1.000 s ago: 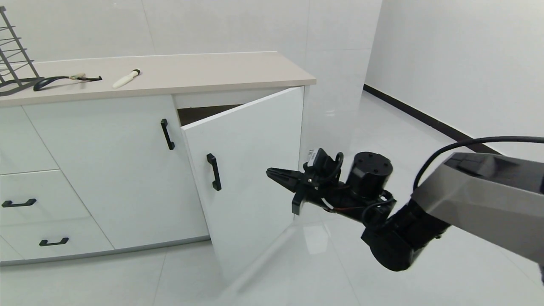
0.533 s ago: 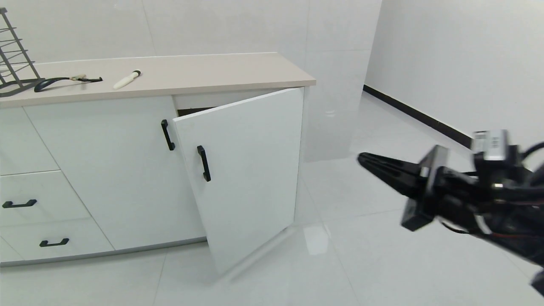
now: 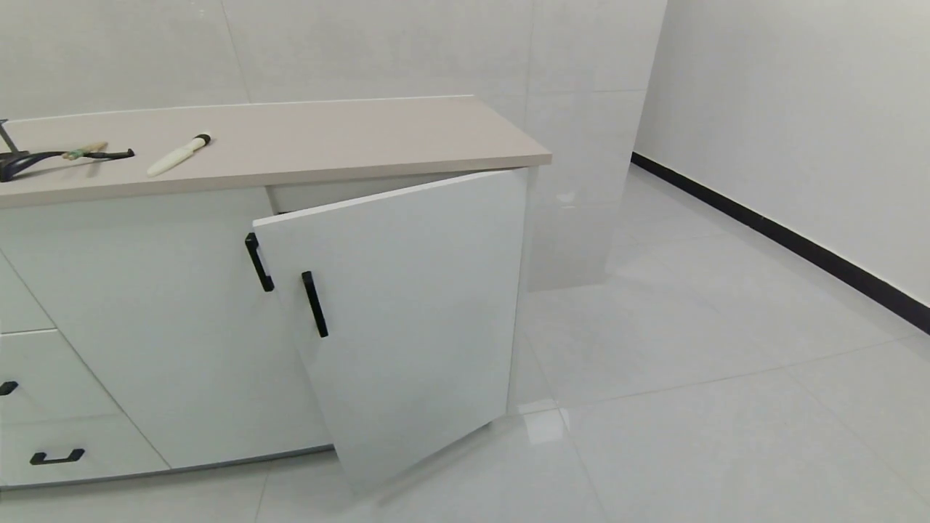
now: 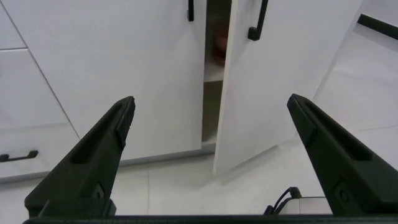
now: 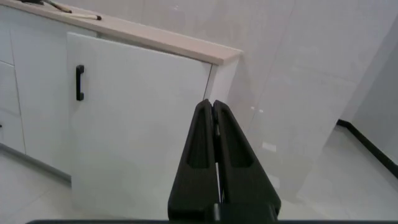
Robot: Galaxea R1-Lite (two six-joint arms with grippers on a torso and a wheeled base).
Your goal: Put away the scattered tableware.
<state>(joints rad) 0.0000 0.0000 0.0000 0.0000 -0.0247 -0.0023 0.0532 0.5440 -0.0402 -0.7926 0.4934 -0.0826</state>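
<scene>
Lying on the countertop point(image 3: 349, 134): white-handled utensil point(image 3: 178, 153), dark long-handled utensil point(image 3: 33, 156) near it, well apart from the ajar cabinet door point(image 3: 407, 305). Both probably light, stiff, smooth; take hold mid-handle. Left gripper point(image 4: 211, 102): jaws spread wide, empty. Right gripper point(image 5: 212, 106): jaws pressed together, holding nothing.

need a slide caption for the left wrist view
Open left gripper facing the white cabinet, one door ajar and a shelf visible through the gap.

All three views toward cabinet door point(image 3: 407, 312)
</scene>
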